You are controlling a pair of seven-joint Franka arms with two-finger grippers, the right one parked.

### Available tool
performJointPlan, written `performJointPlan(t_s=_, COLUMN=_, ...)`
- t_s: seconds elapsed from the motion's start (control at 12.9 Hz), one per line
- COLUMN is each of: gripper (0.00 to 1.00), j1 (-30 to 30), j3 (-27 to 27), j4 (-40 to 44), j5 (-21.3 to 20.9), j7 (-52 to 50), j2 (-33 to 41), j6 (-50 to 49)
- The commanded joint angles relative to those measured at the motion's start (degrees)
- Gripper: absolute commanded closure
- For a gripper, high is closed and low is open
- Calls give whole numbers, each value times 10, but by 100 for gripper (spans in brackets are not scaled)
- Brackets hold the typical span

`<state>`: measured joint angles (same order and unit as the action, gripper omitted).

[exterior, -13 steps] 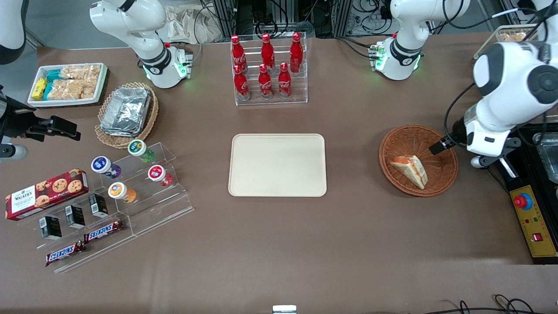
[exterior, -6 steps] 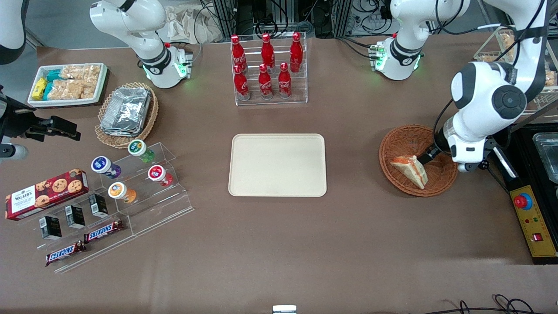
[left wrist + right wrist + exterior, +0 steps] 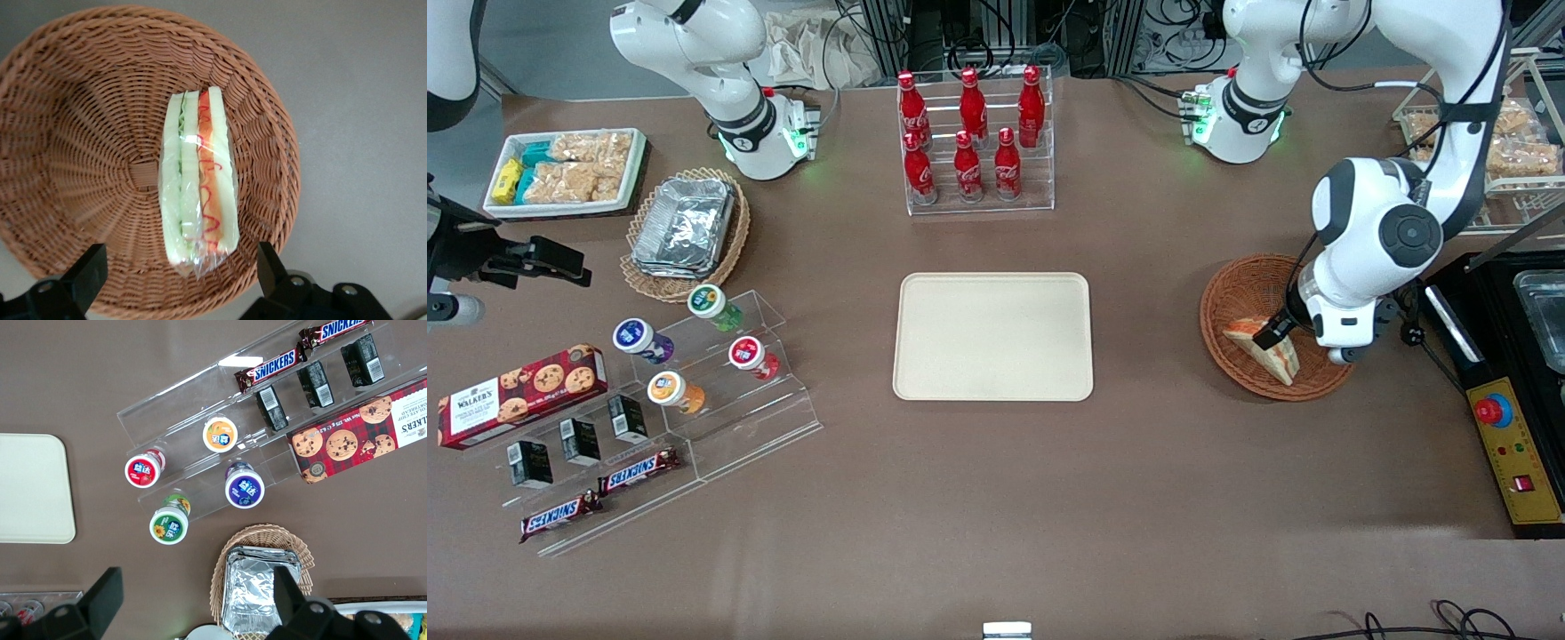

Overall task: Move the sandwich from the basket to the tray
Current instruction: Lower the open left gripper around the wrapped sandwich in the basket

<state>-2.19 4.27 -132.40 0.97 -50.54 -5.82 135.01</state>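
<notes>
The sandwich (image 3: 1261, 349), a plastic-wrapped white wedge with orange-red and green filling (image 3: 199, 180), lies in the reddish-brown wicker basket (image 3: 1247, 286) toward the working arm's end of the table. My left gripper (image 3: 1272, 338) hangs just above the sandwich. It is open, with its two black fingers (image 3: 87, 275) standing wide apart on either side of the wedge's narrow end, over the basket's wall (image 3: 87, 133). Nothing is held. The cream-beige tray (image 3: 993, 336) lies bare at the table's middle.
A clear rack of red cola bottles (image 3: 971, 133) stands farther from the front camera than the tray. A yellow control box with a red button (image 3: 1507, 444) and a black unit (image 3: 1516, 302) lie beside the basket. Snack displays (image 3: 711, 356) fill the parked arm's end.
My left arm has come down almost straight, bringing the open gripper from higher above the sandwich to right above it. The sandwich has not moved.
</notes>
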Motion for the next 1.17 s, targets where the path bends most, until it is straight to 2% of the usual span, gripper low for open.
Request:
performJointPlan(t_s=0.0, gripper=0, j1=-4, j3=-3, j4=-43, j5=-5, j7=-15, j2=1, j6=52)
performJointPlan(t_s=0.39, gripper=0, j1=-1, j3=-4, j4=-66, j5=-6, j7=-12, j2=-16, j6=93)
performJointPlan(t_s=0.47, gripper=16, j1=0, j3=-3, j4=-66, j5=-6, j7=-13, j2=-18, j6=94)
performJointPlan(t_s=0.54, gripper=53, j1=0, j3=-4, j4=-65, j5=-5, j7=-14, j2=-22, j6=94)
performJointPlan(t_s=0.62, gripper=97, j1=1, j3=-4, j4=-64, j5=-6, j7=-13, j2=-22, j6=94)
performJointPlan(t_s=0.7, gripper=100, j1=1, j3=-6, j4=-62, j5=-5, j7=-13, j2=-19, j6=94)
performJointPlan(t_s=1.09, gripper=100, j1=-4, j3=-2, j4=-27, j5=-7, j7=-1, j2=29, j6=46)
